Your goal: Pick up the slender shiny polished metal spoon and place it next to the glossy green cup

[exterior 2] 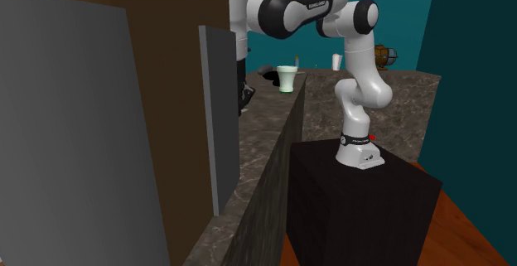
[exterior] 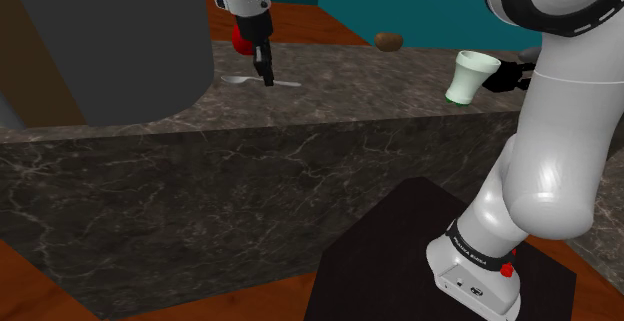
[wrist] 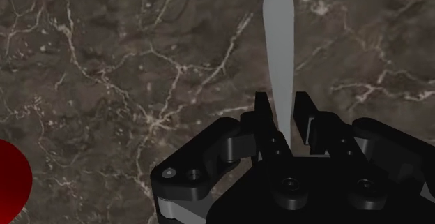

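- At the shoulder view's left, a big grey box [exterior: 110, 39] stands on the dark marble counter [exterior: 380, 94].
- A red round thing [exterior: 238, 37] lies just behind the gripper.
- The black gripper [exterior: 266, 77] points straight down and reaches the counter.
- The spoon [exterior: 235, 79] is plain grey and lies flat on the counter under the gripper, with its bowl toward the grey box.
- In the wrist view the fingers [wrist: 262, 111] stand apart, one on each side of the spoon's handle [wrist: 279, 41]. They are very close to it, but I do not see them press it.
- A small brown thing [exterior: 389, 41] lies farther back.
- The pale green cup [exterior: 470, 76] stands upright, well apart from the spoon, and a black thing [exterior: 512, 73] is just beside it.
- The arm's dark stand [exterior: 400, 259] is at the lower right.
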`<action>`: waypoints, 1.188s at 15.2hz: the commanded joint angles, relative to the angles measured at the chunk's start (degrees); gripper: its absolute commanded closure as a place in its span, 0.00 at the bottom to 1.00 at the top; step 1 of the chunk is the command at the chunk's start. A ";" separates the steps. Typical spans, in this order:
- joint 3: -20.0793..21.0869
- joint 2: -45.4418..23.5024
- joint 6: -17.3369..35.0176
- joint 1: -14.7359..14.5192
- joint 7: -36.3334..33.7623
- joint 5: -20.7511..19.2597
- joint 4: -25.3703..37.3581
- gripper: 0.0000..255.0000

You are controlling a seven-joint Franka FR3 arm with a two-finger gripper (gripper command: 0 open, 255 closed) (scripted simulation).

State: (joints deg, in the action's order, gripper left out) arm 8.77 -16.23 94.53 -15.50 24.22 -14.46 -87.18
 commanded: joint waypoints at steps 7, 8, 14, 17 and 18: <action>0.07 -0.11 -6.04 -0.32 1.16 0.06 6.24 1.00; 0.08 -0.22 -6.84 -0.37 1.30 0.05 7.15 1.00; 0.10 -1.25 -11.85 -0.77 2.20 -0.16 13.26 1.00; 0.10 -2.06 -14.52 -1.04 2.67 -0.35 16.79 1.00; 0.10 -2.39 -15.45 -1.14 2.84 -0.43 18.05 1.00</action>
State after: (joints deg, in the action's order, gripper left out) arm 8.90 -18.39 79.87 -16.62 26.82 -14.82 -70.15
